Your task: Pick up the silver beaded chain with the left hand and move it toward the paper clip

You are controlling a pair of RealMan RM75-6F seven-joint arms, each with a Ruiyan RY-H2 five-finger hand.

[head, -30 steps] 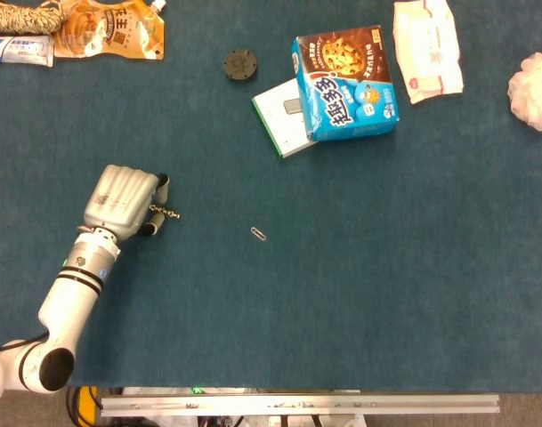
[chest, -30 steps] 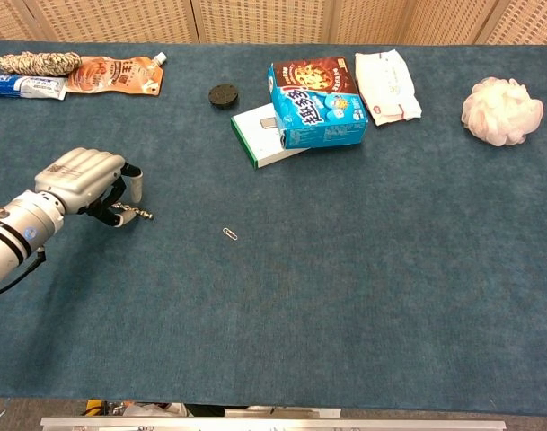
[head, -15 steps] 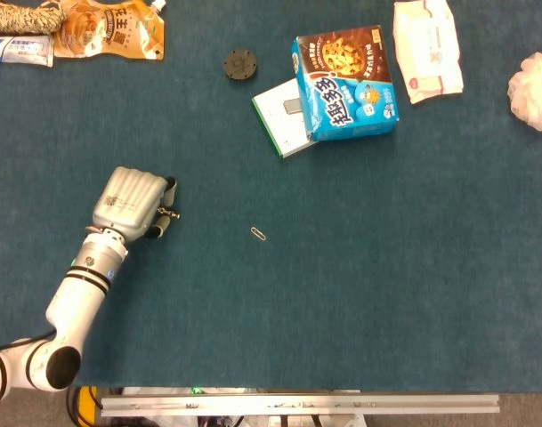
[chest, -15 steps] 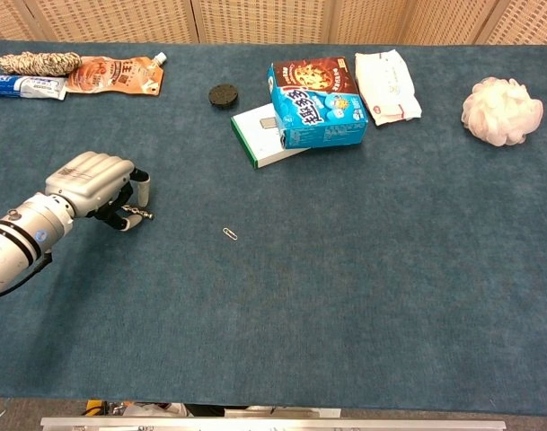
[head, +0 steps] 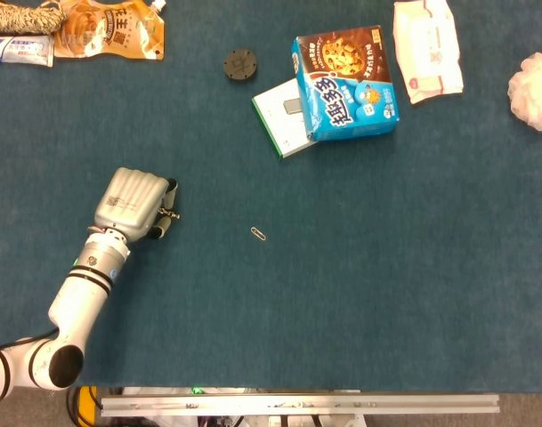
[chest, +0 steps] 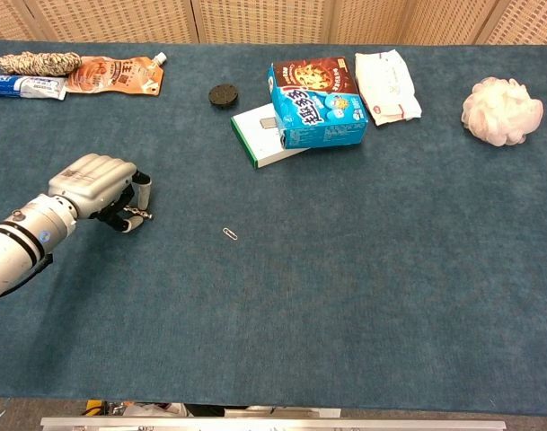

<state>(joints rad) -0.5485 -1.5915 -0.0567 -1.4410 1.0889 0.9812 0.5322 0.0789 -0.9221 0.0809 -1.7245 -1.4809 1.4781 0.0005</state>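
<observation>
In the head view, the left robot hand (head: 133, 203) lay knuckles-up toward the table's left edge, fingers curled in on the silver beaded chain (head: 170, 213), of which only a short end showed at the fingertips. The small metal paper clip (head: 259, 234) lay apart from it toward the middle of the blue carpeted table (head: 386, 267), with bare cloth between the two. Toward the far edge a blue cookie box (head: 346, 82) rested partly on a flat white box with a green edge (head: 281, 116), and a round black disc (head: 239, 66) lay beside them. A white wipes packet (head: 428, 49) and a white mesh bath sponge (head: 535, 78) lay toward the far right corner. An orange snack pouch (head: 110, 28) and a toothpaste tube (head: 19, 50) lay at the far left corner.

In the chest view, the left robot hand (chest: 98, 184) held the same curled pose, the silver beaded chain (chest: 138, 214) peeping out beneath its fingers just above the table (chest: 363, 296). The paper clip (chest: 230, 234) lay apart from it toward the table's middle. A coil of speckled rope (chest: 38, 63) sat at the far left corner. The right robot hand appeared in neither view.
</observation>
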